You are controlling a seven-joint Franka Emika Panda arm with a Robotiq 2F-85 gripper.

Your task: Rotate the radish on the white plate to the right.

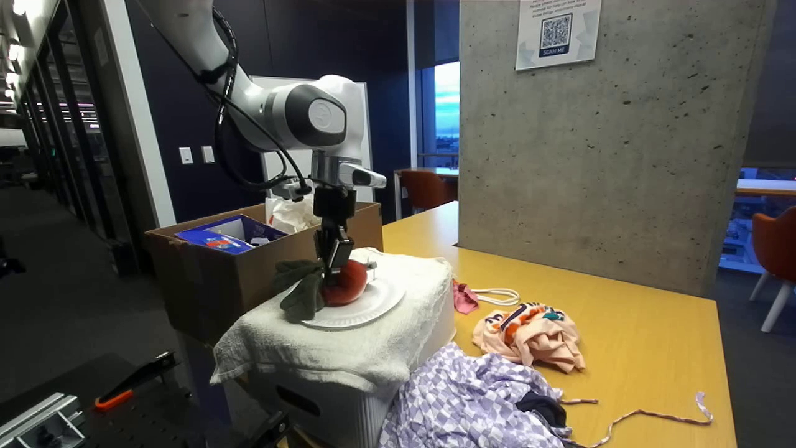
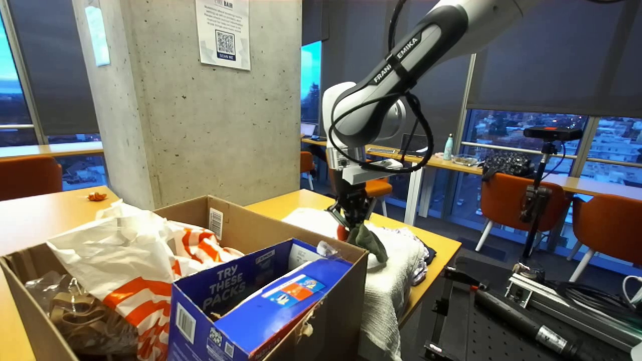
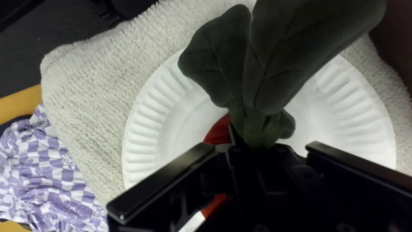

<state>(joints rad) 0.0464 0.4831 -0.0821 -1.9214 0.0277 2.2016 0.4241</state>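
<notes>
Claw (image 3: 257,149), black, nearly closed, gripping green stems (image 3: 252,130) of round red plush radish (image 1: 349,284) on white paper plate (image 3: 151,129).

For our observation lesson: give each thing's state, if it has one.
Radish: on its side, leaves attached.
Jaws: apparently closed on its stems.
White plate: face up.
White towel: draped.
Cardboard box: open, loaded.
Blue box: open.
Checkered cloth: crumpled.
Peach cloth: crumpled.
Window shade: partly lowered.
Bottle: upright.

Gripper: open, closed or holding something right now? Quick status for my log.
Gripper: closed, apparently on the leaf stalks of the radish; the exact contact is too dark to see.
</notes>
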